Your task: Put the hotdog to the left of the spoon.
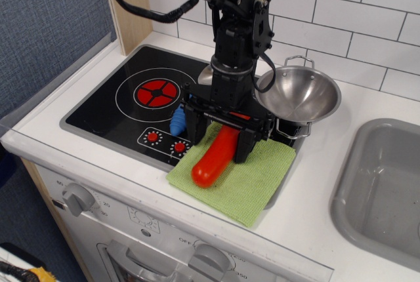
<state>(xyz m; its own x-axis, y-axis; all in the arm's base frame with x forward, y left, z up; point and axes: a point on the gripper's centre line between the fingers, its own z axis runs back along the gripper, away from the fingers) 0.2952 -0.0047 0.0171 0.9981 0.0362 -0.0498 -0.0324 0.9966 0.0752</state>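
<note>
- The gripper (220,136) is low over the cloth, its two black fingers (194,131) spread wide, one on each side of the hotdog's upper half.
- The fingers straddle the hotdog (215,157) but do not look pressed against it; nothing is gripped.
- The hotdog lies on the green cloth (249,177), slanting from upper right to lower left, its rounded lower end near the cloth's front left edge.
- Just left of the gripper, a bit of the spoon's (177,122) blue handle shows on the stove, and part of its head shows just left of the arm; the rest of the spoon is hidden behind the gripper.
- The hotdog is to the right of that blue handle, close to it.
- The cloth lies across the stove's (118,108) front right corner and onto the white counter (315,183).
- A steel pot (303,95) stands just right of the arm, at the stove's right edge, tilted toward the camera.
- A grey sink (380,190) is set into the counter, well to the right.
</note>
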